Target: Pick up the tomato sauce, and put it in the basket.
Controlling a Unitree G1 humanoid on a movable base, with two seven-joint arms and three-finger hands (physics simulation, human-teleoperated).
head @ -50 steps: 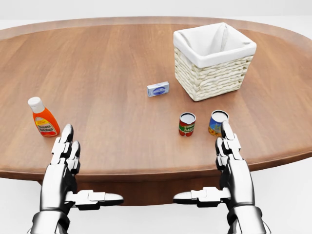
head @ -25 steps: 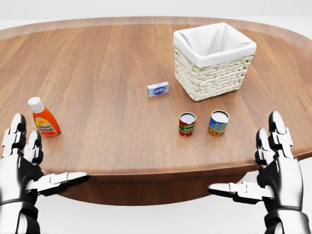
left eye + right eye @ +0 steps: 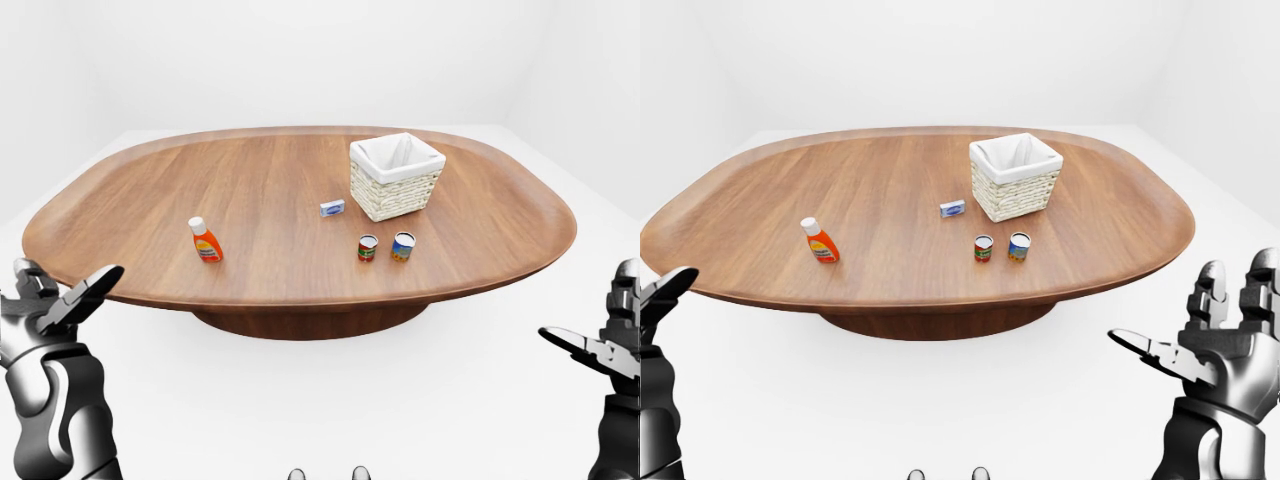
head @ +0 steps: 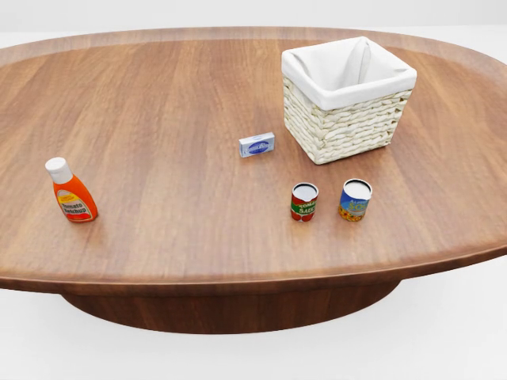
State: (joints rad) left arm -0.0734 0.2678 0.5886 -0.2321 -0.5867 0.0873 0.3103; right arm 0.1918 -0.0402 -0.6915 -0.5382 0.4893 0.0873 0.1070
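The tomato sauce is a small can with a red and green label [image 4: 304, 201]. It stands upright on the wooden table [image 4: 158, 103], just left of a blue and yellow can [image 4: 355, 199]. The white-lined wicker basket [image 4: 346, 99] stands above both cans in the head view and looks empty. My left hand [image 3: 68, 292] is open and empty, low at the left edge of the left-eye view, off the table. My right hand [image 3: 1198, 332] is open and empty at the lower right of the right-eye view, also off the table. Neither hand shows in the head view.
An orange ketchup bottle with a white cap [image 4: 71, 192] stands at the table's left. A small blue and white box [image 4: 257, 145] lies left of the basket. The oval table rests on a round pedestal on a white floor.
Both hands have spread outward and dropped out of the head view; they were over the table's near edge before. The things on the table have not moved.
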